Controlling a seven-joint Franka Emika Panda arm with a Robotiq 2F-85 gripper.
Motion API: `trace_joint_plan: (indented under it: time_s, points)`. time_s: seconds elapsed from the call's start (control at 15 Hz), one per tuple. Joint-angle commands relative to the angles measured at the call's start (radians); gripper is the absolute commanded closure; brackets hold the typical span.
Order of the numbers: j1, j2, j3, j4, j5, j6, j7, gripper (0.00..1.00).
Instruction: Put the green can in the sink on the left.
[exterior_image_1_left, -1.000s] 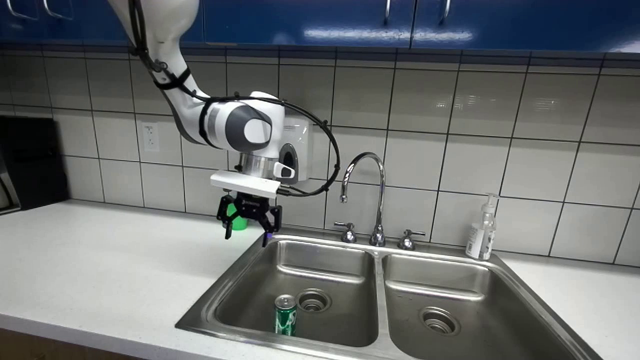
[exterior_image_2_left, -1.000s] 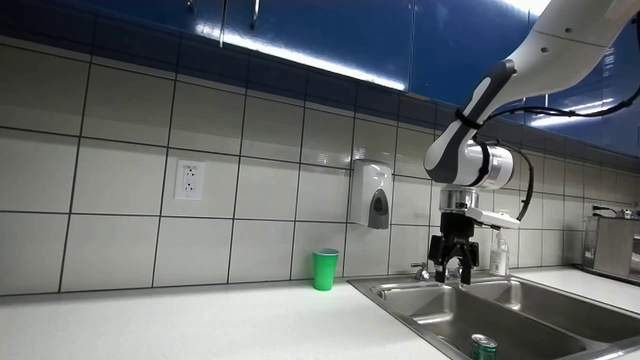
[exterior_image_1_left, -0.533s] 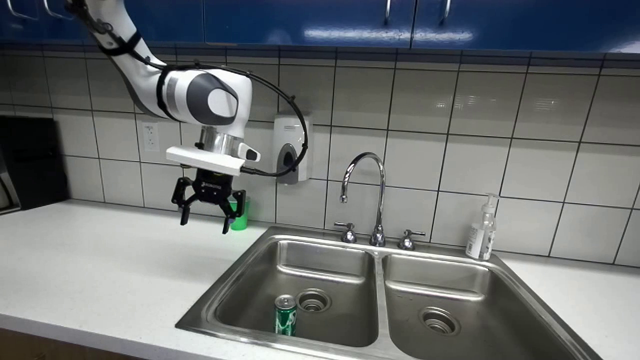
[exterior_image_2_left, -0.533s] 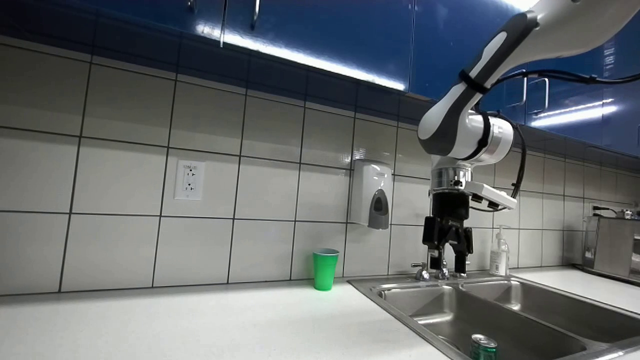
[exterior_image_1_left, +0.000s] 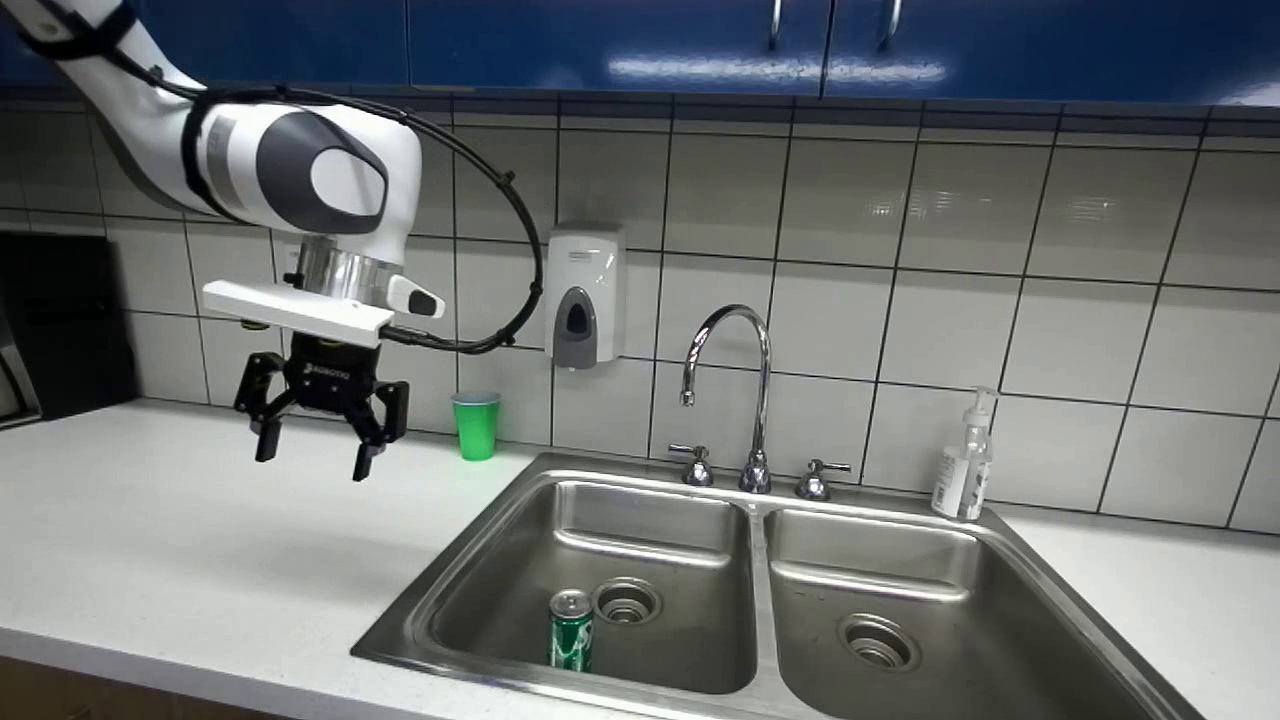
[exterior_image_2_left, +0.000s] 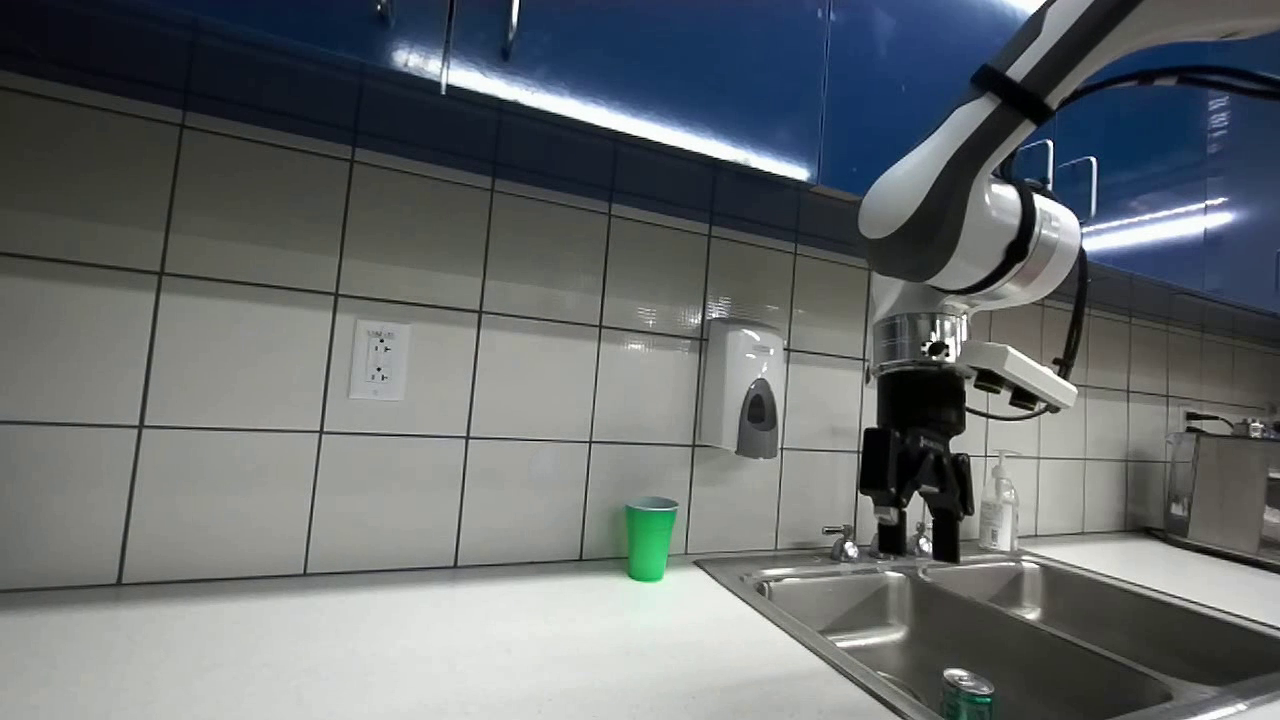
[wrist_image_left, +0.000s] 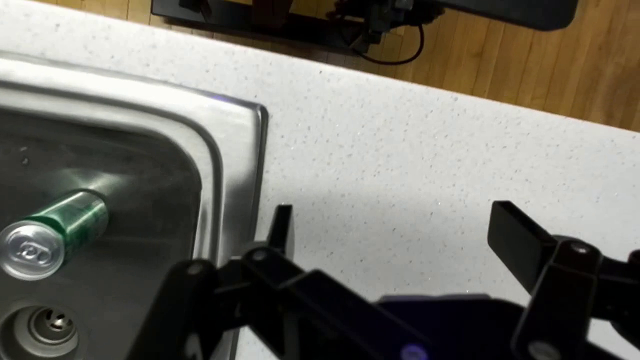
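Observation:
The green can (exterior_image_1_left: 571, 640) stands upright in the left basin of the sink (exterior_image_1_left: 650, 517), close to its front wall and beside the drain. Its top shows in an exterior view (exterior_image_2_left: 967, 697), and it shows from above at the left of the wrist view (wrist_image_left: 75, 220). The sink basin also shows in the wrist view (wrist_image_left: 150, 187). My gripper (exterior_image_1_left: 313, 465) is open and empty, above the counter to the left of the sink. In the wrist view the fingers (wrist_image_left: 391, 215) stand wide apart with only counter between them. The gripper does not touch the can.
A bright-green cup (exterior_image_1_left: 476, 428) stands on the counter by the tiled wall. A faucet (exterior_image_1_left: 763, 400) with two handles rises behind the double sink. A clear soap bottle (exterior_image_1_left: 963, 465) stands at the back right. A wall dispenser (exterior_image_1_left: 588, 300) hangs above the counter.
The arm and open gripper have moved left in an exterior view, from near the sink's back left corner to over the counter, uncovering the cup. The can has not moved.

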Motion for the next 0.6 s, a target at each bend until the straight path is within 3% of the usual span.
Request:
trace_joint_plan:
  time_s: [0.0, 0.13, 0.2, 0.53]
  points:
    - [0.039, -0.128, 0.01, -0.103, -0.012, -0.064, 0.071, 0.0]
    - [0.054, -0.146, 0.013, -0.125, -0.021, -0.116, 0.095, 0.0]
    - [0.056, -0.082, -0.011, -0.084, -0.007, -0.07, 0.049, 0.0]
    - [0.066, -0.108, -0.009, -0.111, -0.007, -0.092, 0.064, 0.0]
